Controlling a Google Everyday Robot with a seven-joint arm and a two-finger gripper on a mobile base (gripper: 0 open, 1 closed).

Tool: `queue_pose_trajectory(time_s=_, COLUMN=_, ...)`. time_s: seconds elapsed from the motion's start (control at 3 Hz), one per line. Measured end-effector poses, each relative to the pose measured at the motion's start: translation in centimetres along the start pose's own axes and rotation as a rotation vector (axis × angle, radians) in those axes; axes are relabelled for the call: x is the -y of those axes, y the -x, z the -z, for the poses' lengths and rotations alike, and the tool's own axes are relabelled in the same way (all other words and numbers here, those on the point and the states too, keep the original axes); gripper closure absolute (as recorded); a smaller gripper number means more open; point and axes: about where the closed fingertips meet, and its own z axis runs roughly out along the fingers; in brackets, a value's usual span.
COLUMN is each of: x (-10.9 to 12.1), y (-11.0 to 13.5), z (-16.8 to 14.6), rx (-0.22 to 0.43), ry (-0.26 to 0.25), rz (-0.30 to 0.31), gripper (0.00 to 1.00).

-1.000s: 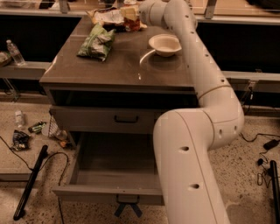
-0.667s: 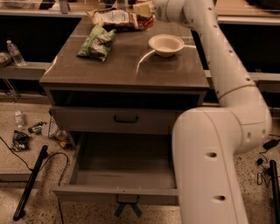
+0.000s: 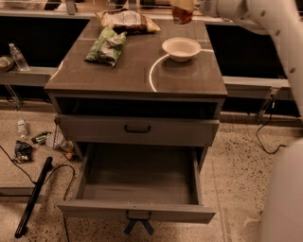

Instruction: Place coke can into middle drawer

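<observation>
The coke can, reddish with a pale top, hangs at the top edge of the camera view, above the back of the cabinet top and just behind the white bowl. My gripper is shut on the can from the right, and is mostly cut off by the frame edge. My white arm runs down the right side. The middle drawer is pulled out wide open below, a deep grey box with nothing in it and a small dark handle on its front.
A green snack bag and a tan snack bag lie on the cabinet top at the left and back. The upper drawer is closed. Bottles, cables and a black bar lie on the floor at the left.
The can has been lifted off the back of the cabinet top and carried to the right, from beside the tan bag to above the bowl. The arm has swung right with it.
</observation>
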Motion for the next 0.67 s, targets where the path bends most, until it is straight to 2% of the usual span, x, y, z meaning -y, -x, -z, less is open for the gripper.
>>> queue_pose_trajectory(time_s=0.33, x=-4.1, y=-2.9, z=4.2, rx=-0.007, ry=0.098, rz=-0.039, gripper=1.0)
queue_pose_trajectory(time_s=0.67, x=-6.2, y=-5.0, z=5.0, rx=-0.03, ry=0.145, rz=-0.063, gripper=1.0)
